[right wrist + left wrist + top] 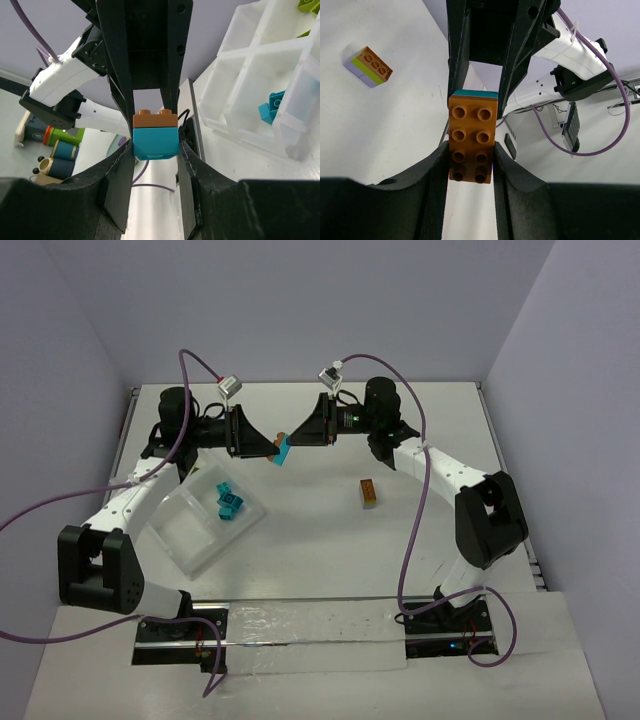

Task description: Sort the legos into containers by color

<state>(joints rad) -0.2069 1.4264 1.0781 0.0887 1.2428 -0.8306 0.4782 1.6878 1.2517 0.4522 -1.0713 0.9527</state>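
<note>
Lego (472, 137) between left hand (470, 172), right hand (156, 152)

Held stack (283, 449), frame centre, top view: largely covered by left gripper (272, 448) and right gripper (293, 438).
Teal brick (476, 93), left wrist view: thin strip only, behind orange brick (472, 137).
Tray (222, 50), right wrist view: cut by top and right edges.
Lime brick (311, 4), upper right corner: cropped.
Loose stack (369, 493): layers distinct in left wrist view.

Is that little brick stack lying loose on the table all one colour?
No, the loose stack on the table shows three layers in the left wrist view: orange, lime green and pale purple.
</note>
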